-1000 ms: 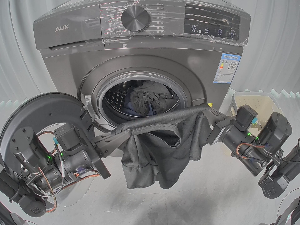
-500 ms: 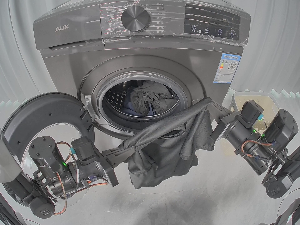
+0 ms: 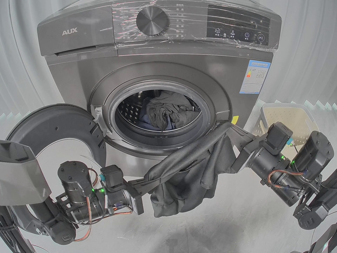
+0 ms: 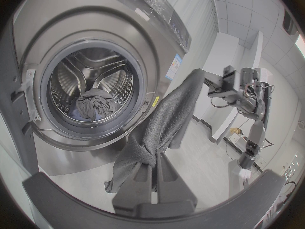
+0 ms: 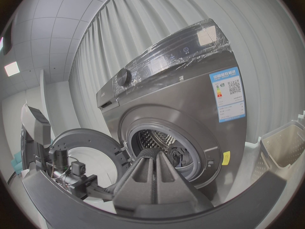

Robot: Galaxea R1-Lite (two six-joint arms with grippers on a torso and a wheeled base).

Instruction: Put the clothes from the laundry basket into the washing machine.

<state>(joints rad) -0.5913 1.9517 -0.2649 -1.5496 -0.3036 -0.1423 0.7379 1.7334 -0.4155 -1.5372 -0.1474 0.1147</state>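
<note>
A dark grey garment [image 3: 189,173] hangs stretched between my two grippers in front of the washing machine [image 3: 158,71], below its round opening. My left gripper [image 3: 147,184] is shut on the garment's lower left end, low near the floor; in the left wrist view the left gripper [image 4: 152,158] pinches bunched cloth [image 4: 159,128]. My right gripper [image 3: 230,126] is shut on the garment's upper right end, beside the opening's right rim; the right wrist view has the right gripper [image 5: 154,155] clamped on cloth. Dark clothes [image 3: 168,111] lie inside the drum. The beige laundry basket [image 3: 295,118] stands at the right.
The washer door [image 3: 52,127] is swung open at the left, close to my left arm. A pale curtain [image 3: 309,53] hangs behind the machine. The grey floor [image 3: 210,225] spreads in front of the washer.
My left gripper has dropped lower and moved right with its end of the garment, so the cloth now slopes steeply. The right gripper stayed roughly in place, dipping slightly at the end.
</note>
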